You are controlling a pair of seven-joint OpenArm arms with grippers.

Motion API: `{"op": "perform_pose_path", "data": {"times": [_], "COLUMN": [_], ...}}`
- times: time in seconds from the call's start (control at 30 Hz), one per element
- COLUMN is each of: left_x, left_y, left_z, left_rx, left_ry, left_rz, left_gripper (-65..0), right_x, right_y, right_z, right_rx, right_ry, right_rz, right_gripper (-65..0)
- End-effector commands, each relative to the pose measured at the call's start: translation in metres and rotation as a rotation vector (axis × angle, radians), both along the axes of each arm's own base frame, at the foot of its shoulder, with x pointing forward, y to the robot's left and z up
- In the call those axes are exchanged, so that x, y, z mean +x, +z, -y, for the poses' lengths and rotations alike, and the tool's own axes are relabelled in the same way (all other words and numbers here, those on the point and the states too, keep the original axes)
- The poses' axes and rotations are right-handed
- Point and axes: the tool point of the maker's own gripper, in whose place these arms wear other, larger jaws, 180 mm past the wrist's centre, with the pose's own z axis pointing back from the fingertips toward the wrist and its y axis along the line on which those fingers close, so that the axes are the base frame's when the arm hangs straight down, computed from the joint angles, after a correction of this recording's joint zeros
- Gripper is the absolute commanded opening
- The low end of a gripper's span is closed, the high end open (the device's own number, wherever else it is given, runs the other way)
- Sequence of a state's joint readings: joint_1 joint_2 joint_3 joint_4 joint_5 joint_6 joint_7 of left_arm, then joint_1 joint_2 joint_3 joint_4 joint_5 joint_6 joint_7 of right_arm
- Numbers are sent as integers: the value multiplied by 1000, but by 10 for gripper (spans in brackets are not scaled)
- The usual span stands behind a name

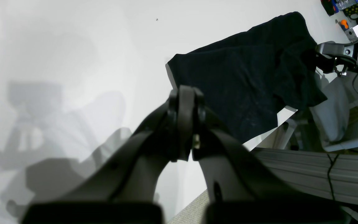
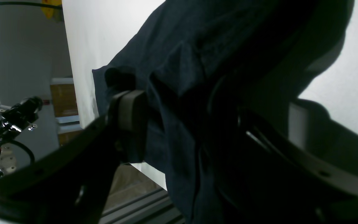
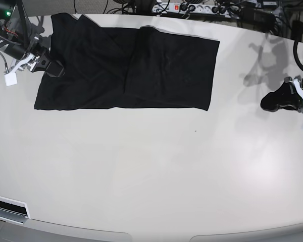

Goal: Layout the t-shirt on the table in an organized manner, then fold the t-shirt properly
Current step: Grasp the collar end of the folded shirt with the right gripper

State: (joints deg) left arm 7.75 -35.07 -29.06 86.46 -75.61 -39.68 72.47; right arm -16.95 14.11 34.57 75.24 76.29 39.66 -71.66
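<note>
At the far left of the base view, the right gripper (image 3: 55, 68) stood with its jaws wide around a fold of the t-shirt (image 3: 131, 68). The shirt lay spread as a rectangle across the far left part of the table (image 3: 151, 171). Far right, the left gripper (image 3: 268, 102) hung pressed together, holding nothing.

There was one t-shirt (image 3: 126, 68), black, lying on one table (image 3: 151, 171). Two grippers were beside the t-shirt: the right gripper (image 3: 54, 68) at its edge, the left gripper (image 3: 268, 102) well apart from it.
</note>
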Motion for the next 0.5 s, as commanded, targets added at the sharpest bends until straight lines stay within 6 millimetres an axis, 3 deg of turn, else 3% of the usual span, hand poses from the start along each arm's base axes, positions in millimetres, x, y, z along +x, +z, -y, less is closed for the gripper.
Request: {"op": "perform_pose_path", "data": {"times": [0.0, 0.2, 0.47], "left_x": [8, 8, 8], "left_y": [14, 15, 15], "left_z": [-2, -2, -2], "left_rx": [-4, -4, -4], "left_ry": [-3, -3, -3], "left_rz": [48, 49, 49], "left_gripper": [-650, -650, -650], "right_x": [6, 4, 4], "right_y": [7, -13, -17], "right_z": [6, 9, -14], "right_rx": [-15, -111, -68], "right_ry": [3, -24, 1], "right_rz": [30, -7, -12], "right_gripper": [-293, -293, -293]}}
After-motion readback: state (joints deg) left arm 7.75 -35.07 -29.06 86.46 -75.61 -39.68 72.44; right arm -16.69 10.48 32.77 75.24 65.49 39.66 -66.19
